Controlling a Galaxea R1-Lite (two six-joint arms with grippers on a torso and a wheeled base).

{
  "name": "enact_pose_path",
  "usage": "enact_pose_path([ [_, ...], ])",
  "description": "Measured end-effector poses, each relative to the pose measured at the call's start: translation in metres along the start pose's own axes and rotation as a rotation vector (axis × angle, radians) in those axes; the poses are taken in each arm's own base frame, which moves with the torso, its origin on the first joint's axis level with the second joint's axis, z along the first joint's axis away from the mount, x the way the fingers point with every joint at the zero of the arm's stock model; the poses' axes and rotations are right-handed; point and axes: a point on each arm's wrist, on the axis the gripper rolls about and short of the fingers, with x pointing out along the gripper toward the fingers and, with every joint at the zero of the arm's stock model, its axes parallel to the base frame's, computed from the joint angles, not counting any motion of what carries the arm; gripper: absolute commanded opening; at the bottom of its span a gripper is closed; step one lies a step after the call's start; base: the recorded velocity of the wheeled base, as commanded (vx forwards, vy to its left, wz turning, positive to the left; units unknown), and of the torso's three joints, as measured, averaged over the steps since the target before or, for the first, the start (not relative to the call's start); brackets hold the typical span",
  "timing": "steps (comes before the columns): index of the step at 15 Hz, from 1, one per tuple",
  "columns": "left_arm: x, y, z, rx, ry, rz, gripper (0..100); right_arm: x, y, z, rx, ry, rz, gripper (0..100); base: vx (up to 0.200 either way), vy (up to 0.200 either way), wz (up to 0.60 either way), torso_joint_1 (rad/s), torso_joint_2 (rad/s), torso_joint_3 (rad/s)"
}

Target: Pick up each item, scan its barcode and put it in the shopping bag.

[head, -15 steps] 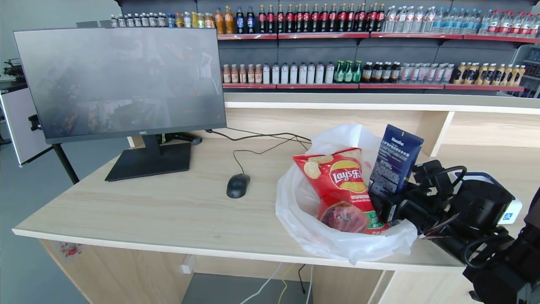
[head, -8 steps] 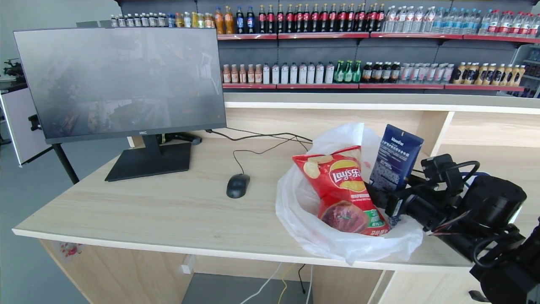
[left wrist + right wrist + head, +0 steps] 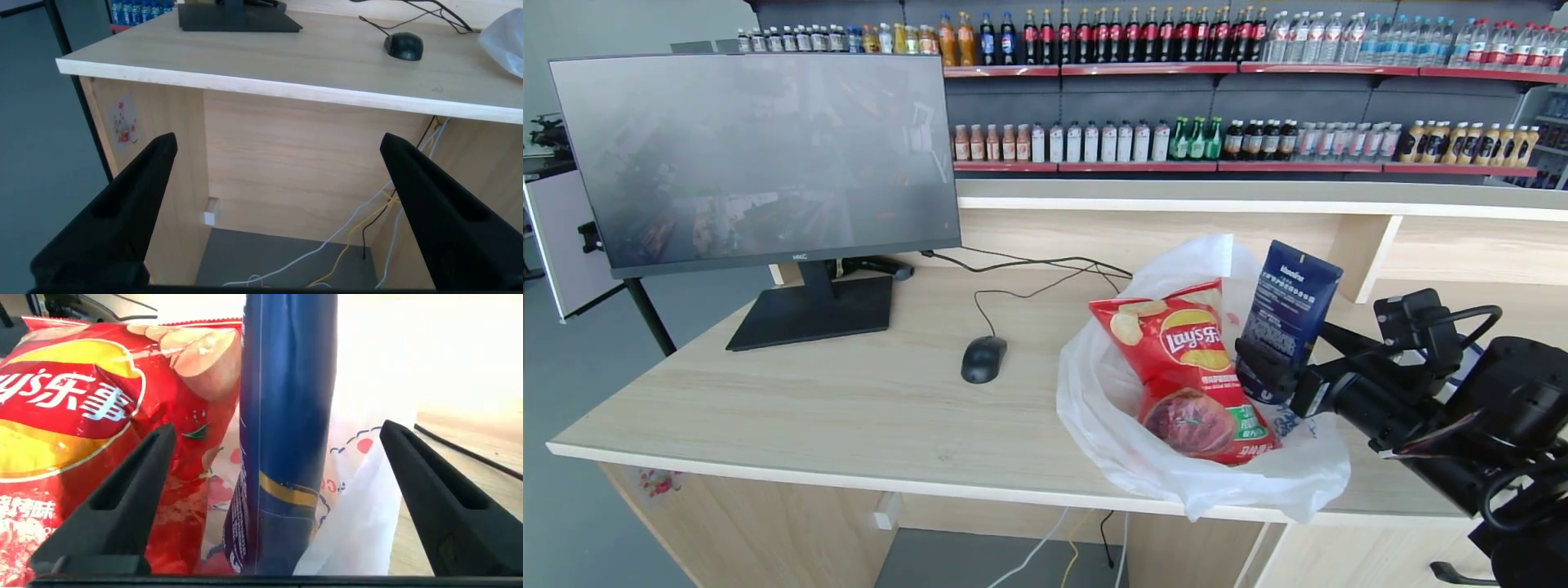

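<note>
Blue tube (image 3: pixel 290 416) untouched btwn R gripper (image 3: pixel 278 431) fingers (image 3: pixel 122 498)

Black arm (image 3: pixel 1503 392); looped cables (image 3: pixel 1494 312); tapered pincer fingers (image 3: pixel 106 514).

Light-wood tabletop (image 3: pixel 849 408) | monitor (image 3: pixel 756 155): far left corner | mouse (image 3: pixel 983 359): centre | shopping bag (image 3: pixel 1082 392): near edge, right

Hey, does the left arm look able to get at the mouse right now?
Probably not straight away: the left pincer sits open a little higher than the top of the desk, facing its front edge, while the mouse lies farther back on it.
</note>
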Motion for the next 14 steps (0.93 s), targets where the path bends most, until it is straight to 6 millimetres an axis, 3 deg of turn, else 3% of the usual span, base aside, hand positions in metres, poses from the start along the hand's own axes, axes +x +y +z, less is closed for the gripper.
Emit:
enact_pose_path([
  [9, 0.0, 0.0, 0.0, 0.0, 0.0, 0.0, 100, -0.017, 0.001, 0.013, -0.004, -0.035, -0.002, 100, 0.0, 0.0, 0.0, 0.0, 0.0, 0.0],
  [14, 0.0, 0.0, 0.0, 0.0, 0.001, 0.0, 100, -0.029, -0.006, 0.015, -0.01, -0.032, -0.038, 100, -0.2, 0.0, 0.0, 0.009, 0.0, 0.001],
])
